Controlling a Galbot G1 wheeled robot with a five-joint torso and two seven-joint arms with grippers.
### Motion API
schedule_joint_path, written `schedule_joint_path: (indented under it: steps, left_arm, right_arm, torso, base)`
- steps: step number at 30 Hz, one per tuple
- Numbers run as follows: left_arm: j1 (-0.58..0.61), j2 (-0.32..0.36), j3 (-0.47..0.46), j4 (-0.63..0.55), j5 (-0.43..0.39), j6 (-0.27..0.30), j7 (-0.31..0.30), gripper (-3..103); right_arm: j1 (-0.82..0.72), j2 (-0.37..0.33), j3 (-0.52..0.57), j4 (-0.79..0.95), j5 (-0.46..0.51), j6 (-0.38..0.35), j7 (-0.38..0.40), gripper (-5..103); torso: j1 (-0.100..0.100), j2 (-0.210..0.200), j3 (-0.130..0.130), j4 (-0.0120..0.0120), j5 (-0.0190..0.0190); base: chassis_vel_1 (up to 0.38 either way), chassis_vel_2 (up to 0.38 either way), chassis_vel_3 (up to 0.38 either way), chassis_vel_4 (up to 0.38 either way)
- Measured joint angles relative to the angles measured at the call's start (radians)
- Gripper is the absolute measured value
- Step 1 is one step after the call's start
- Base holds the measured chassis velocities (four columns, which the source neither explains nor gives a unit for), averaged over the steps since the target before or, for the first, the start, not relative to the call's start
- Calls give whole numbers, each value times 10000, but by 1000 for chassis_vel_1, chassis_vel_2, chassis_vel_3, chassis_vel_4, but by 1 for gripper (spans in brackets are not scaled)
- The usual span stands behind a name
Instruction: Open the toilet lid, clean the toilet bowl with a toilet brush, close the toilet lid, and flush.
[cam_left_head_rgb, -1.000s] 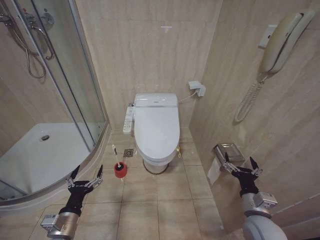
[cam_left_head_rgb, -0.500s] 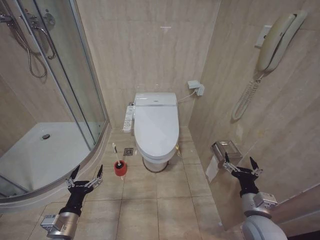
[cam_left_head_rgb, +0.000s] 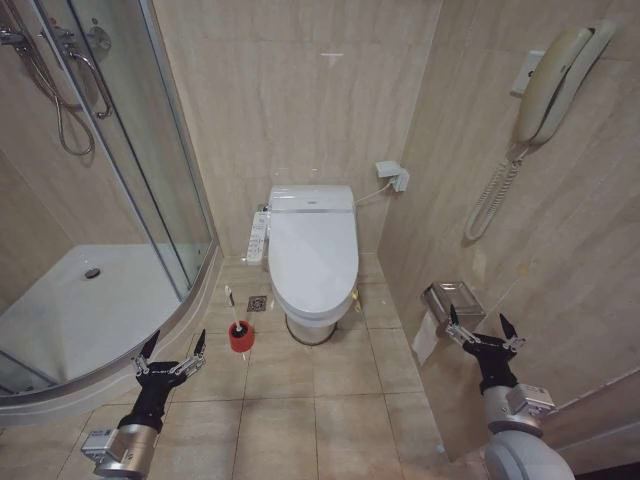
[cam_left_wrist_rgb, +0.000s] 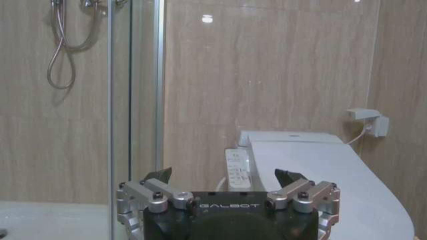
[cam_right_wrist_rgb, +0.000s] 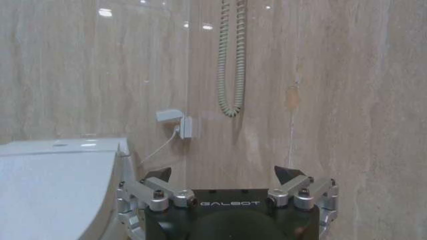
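Nearest the robot, the left gripper hangs low over the floor tiles by the shower tray's curved rim, fingers spread and empty. The right gripper is held forward beside the right wall, higher than the paper holder, also spread wide. Farther in, the toilet brush stands in its red cup, just left of the toilet's foot. The toilet lid lies closed over the toilet bowl. Opening it probably calls for hooking a finger under the lid's front edge and lifting it slowly toward the back wall.
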Motion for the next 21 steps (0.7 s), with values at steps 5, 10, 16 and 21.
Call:
schedule_joint_path:
  steps: [5,10,16,21]
  left_arm:
    - [1,0,0,0,0,0,0,100]
    - [0,0,0,0,0,0,0,100]
    - [0,0,0,-1,0,0,0,100]
    - [0,0,0,0,0,0,0,100]
  right_arm:
    - [0,0,0,0,0,0,0,100]
    - [0,0,0,0,0,0,0,100]
    - [0,0,0,0,0,0,0,100]
    - [0,-1,0,0,0,0,0,100]
  torso:
    - [0,0,0,0,0]
    - [0,0,0,0,0]
    - [-1,0,0,0,0]
    - [-1,0,0,0,0]
  base:
    - [0,0,0,0]
    - [0,0,0,0]
    - [0,0,0,0]
    - [0,0,0,0]
